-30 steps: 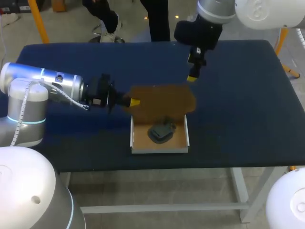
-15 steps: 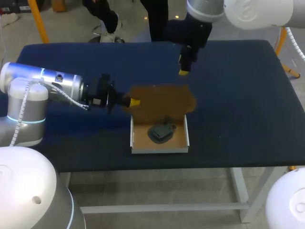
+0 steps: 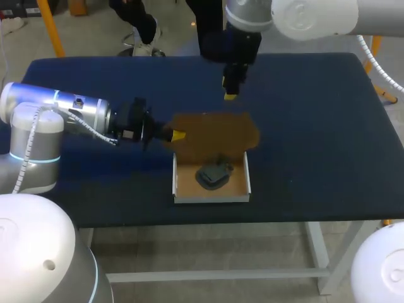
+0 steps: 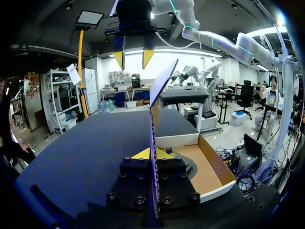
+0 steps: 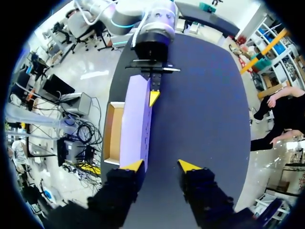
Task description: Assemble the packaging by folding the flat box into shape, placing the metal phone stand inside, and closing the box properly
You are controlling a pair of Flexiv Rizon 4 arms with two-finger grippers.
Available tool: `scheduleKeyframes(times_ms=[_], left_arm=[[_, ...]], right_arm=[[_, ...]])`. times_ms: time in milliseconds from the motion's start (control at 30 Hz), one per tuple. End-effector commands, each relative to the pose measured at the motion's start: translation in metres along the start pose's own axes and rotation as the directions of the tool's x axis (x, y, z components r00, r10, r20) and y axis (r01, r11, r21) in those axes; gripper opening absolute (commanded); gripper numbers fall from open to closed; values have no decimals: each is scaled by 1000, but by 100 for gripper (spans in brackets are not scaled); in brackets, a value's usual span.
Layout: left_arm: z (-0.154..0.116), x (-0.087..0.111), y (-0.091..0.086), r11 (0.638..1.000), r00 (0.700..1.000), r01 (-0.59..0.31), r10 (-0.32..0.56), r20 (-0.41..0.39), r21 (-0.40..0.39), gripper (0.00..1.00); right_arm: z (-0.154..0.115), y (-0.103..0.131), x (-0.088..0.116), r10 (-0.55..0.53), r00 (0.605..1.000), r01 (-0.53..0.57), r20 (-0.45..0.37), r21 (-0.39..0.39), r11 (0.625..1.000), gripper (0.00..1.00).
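Got box [image 3: 211, 198] folded and phone stand [image 3: 213, 175] in, just need to shut the lid [image 3: 218, 134] clamped in left gripper [image 3: 178, 135], right gripper [image 3: 230, 96] hanging fingers-apart above.

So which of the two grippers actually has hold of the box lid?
The left gripper: it pinches the lid at its side edge. The right gripper hangs open above the lid's far side, holding nothing.
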State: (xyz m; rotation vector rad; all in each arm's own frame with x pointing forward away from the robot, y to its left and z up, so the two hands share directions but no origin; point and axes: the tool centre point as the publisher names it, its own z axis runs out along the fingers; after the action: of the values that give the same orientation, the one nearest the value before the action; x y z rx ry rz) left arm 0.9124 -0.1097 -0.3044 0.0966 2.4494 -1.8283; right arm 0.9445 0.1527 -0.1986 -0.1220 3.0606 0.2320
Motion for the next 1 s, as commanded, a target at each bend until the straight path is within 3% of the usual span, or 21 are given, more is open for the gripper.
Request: scheduleKeyframes(times_ms=[33,1000], left_arm=[[0,0,0,1000,1000,-1,1,-1,2,0],[0,0,0,1000,1000,-1,1,-1,2,0]], right_arm=[[7,10,-5,-14,1000,14,-19,21,1000,48],[27,35,20,-95,995,97,-39,27,995,47]])
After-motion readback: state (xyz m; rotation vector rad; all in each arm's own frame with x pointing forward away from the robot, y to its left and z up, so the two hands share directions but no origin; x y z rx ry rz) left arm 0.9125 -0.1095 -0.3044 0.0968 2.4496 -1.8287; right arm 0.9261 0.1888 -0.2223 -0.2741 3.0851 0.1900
